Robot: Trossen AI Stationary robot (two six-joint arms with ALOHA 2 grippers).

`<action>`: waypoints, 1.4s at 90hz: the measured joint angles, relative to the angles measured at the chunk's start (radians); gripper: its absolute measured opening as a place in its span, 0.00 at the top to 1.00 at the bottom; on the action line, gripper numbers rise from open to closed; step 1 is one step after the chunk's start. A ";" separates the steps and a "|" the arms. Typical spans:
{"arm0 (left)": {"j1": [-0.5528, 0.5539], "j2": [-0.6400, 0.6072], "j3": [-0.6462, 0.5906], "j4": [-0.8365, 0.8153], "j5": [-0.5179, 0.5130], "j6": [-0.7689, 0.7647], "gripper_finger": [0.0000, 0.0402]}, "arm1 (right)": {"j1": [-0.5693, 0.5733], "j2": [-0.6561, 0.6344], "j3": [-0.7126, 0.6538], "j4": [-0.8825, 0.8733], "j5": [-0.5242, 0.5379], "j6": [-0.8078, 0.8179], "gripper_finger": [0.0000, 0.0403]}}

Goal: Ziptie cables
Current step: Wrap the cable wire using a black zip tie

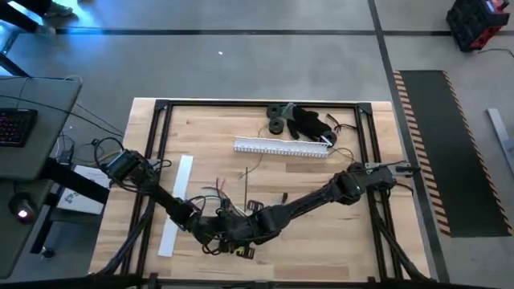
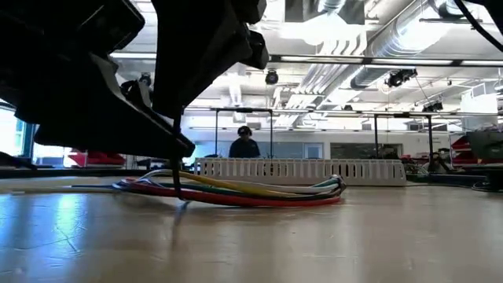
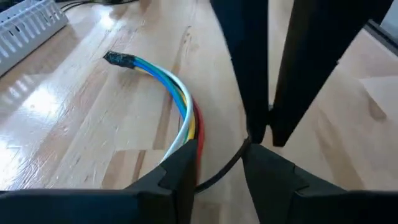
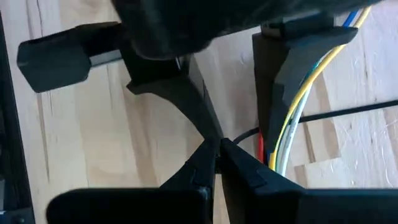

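The left gripper (image 3: 217, 163) and right gripper (image 4: 217, 149) are seen brought together over the near middle of the table (image 1: 321, 233), above the cables (image 2: 236, 191). The right gripper's fingers are pressed together on a thin black zip tie (image 4: 348, 112). The left gripper's fingers (image 3: 180, 165) are set slightly apart, one touching the cables and the zip tie (image 3: 227, 165) running between them. A long white slotted duct (image 1: 283, 147) is shown farther back, with black round parts (image 1: 301, 120) beyond it and a white strip (image 1: 177, 205) beside the left arm. The cables lie flat on the wood, their long axis running across the low view, parallel to the duct.
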 joint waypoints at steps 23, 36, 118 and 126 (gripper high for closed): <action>-0.009 0.099 0.040 0.045 0.000 0.010 0.97 | 0.000 0.002 0.000 0.001 0.000 0.016 1.00; -0.027 0.137 0.046 0.127 -0.021 0.031 0.99 | 0.001 -0.001 0.000 0.003 0.003 0.005 0.99; -0.048 0.141 0.043 0.153 -0.055 -0.054 1.00 | -0.050 -0.260 -0.618 0.260 0.186 -0.188 0.59; -0.048 0.141 0.043 0.152 -0.047 -0.076 1.00 | -0.087 -0.327 -0.787 0.492 0.179 -0.190 0.59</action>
